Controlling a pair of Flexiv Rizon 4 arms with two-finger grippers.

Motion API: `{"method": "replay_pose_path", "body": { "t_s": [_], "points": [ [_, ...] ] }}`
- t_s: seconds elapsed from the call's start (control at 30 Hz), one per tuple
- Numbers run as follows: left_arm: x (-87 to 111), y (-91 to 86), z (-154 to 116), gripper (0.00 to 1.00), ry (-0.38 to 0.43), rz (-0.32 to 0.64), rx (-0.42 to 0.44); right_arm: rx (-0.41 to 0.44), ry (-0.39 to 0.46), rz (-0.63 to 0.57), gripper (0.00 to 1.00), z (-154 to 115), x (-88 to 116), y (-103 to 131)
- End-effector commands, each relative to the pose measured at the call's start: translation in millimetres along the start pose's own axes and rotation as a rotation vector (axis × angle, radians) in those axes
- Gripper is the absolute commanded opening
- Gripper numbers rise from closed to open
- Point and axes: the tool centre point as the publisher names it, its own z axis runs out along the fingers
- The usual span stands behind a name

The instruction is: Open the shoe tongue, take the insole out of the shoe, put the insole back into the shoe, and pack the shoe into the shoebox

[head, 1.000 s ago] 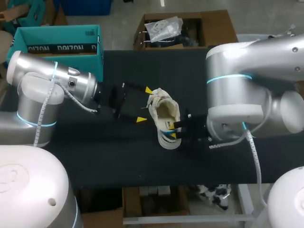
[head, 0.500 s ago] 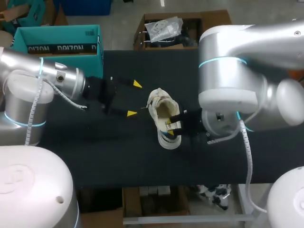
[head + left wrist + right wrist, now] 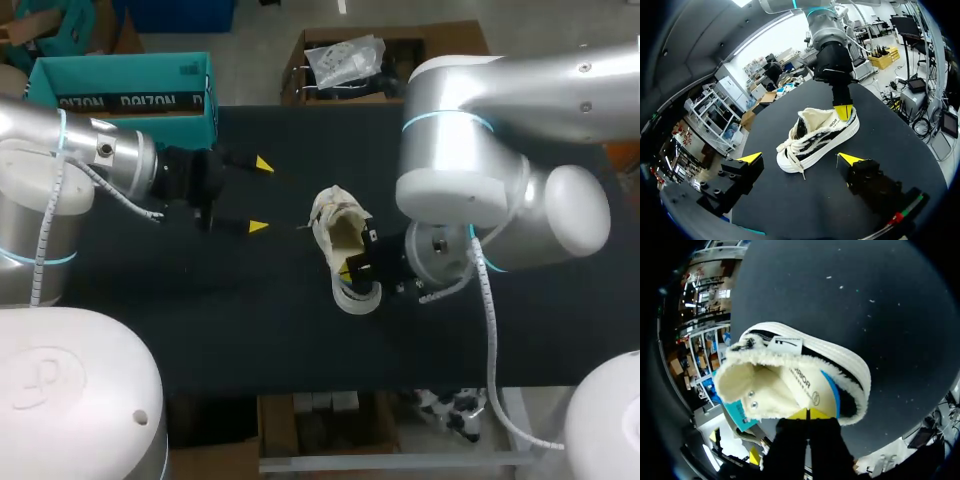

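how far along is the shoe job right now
Done: the white fleece-lined sneaker gapes open at the mouth. In hand: the right gripper pinches the heel of the white, blue-edged insole, which lies mostly inside; going out or back in, I cannot tell. The left gripper hangs open, apart. Left: packing into the teal cardboard shoebox.

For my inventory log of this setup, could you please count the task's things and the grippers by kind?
shoe: 1
insole, lying inside the shoe: 1
shoebox: 1
grippers: 2, the left gripper and the right gripper
Total: 5
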Motion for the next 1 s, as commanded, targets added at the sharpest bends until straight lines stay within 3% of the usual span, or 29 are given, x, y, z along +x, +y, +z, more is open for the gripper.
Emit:
{"method": "replay_pose_path", "body": {
  "t_s": [0.03, 0.37, 0.57, 0.67, 0.97, 1.0],
  "points": [
    [5.6, -4.5, -11, 1.00, -0.020, -0.004, -0.017, 0.033, -0.157, 0.018, 0.00, 21, -4, 11],
    [6.7, -6.1, -18, 1.00, -0.039, -0.005, -0.034, 0.067, -0.166, 0.066, 0.00, 29, -18, 22],
    [5.8, -13.4, -22, 1.00, -0.047, 0.003, -0.037, 0.129, -0.090, 0.018, 0.00, -5, -2, 16],
    [5.8, -17.1, -25, 1.00, -0.052, 0.007, -0.038, 0.203, -0.041, -0.021, 0.00, -19, 8, 14],
    [9.6, -20.1, -35, 1.00, -0.067, -0.010, -0.043, 0.350, -0.015, -0.084, 0.00, -32, 27, 20],
    [10.3, -20.3, -36, 1.00, -0.066, -0.014, -0.044, 0.370, -0.015, -0.086, 0.05, -33, 29, 21]
  ]
}}
